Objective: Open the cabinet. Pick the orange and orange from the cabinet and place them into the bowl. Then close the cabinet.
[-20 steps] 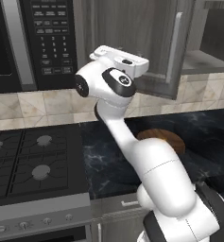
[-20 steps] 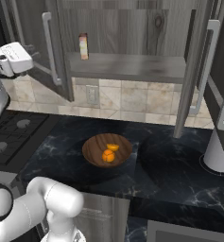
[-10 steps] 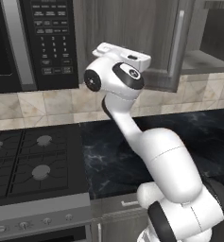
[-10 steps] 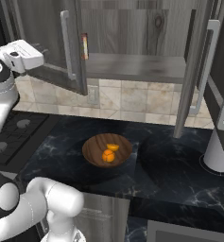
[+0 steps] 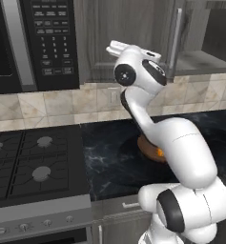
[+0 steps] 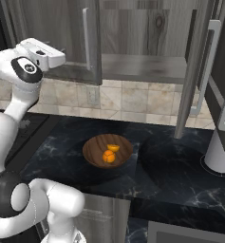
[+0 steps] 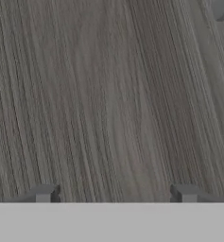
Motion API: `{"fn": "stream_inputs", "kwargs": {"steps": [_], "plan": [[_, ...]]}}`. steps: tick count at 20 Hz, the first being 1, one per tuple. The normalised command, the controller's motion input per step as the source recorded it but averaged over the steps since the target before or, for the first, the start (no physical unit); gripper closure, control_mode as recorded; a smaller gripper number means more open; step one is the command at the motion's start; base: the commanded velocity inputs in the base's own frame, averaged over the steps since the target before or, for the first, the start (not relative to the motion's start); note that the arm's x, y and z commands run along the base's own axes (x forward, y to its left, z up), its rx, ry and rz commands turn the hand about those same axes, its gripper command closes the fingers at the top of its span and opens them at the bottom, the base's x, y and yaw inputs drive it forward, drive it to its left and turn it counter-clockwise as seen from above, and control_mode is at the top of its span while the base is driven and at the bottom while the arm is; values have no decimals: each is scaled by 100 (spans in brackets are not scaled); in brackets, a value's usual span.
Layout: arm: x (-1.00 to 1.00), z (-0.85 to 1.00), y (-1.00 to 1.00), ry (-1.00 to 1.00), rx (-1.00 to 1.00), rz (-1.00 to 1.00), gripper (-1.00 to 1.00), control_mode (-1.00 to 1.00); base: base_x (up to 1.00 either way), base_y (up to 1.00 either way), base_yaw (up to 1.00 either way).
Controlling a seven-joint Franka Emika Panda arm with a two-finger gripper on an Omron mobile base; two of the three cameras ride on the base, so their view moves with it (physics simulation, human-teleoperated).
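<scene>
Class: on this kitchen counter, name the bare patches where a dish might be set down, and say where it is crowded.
Bare dark counter lies between the bowl and the white cylinder at right, and in front of the bowl toward the edge. The cabinet shelf looks bare. Crowded: the bowl, holding both oranges, and the stove on the left.

- The left door (image 6: pixel 66 40) of the dark grey wood-grain wall cabinet (image 6: pixel 147 71) has swung inward from wide open toward shut; in the right base view it now covers the left part of the shelf opening, and the small item seen standing there earlier is hidden behind it.
- The long vertical silver bar handle (image 6: pixel 86 42) on that door has moved rightward with it.
- The white arm's hand has followed the door to the right, ending against its face; the two-finger gripper (image 7: pixel 116 194) now looks straight at the wood grain, tips spread wide apart.
- In the left base view the arm has shifted right, uncovering part of the reddish-brown wooden bowl (image 5: pixel 150 147).
</scene>
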Motion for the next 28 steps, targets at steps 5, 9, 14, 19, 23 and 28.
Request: {"fn": "stream_inputs", "kwargs": {"steps": [5,9,14,19,23,28], "plan": [[78,-33,-76,0,6,25,-100,-100,0,0,0],[71,-29,-63,0,3,21,-100,-100,0,0,0],[28,-2,-14,7,4,3,-100,-100,0,0,0],[-92,62,0,4,9,0,-100,-100,0,0,0],[-100,84,1,8,7,0,-100,-100,0,0,0],[-100,76,0,27,9,0,-100,-100,0,0,0]]}}
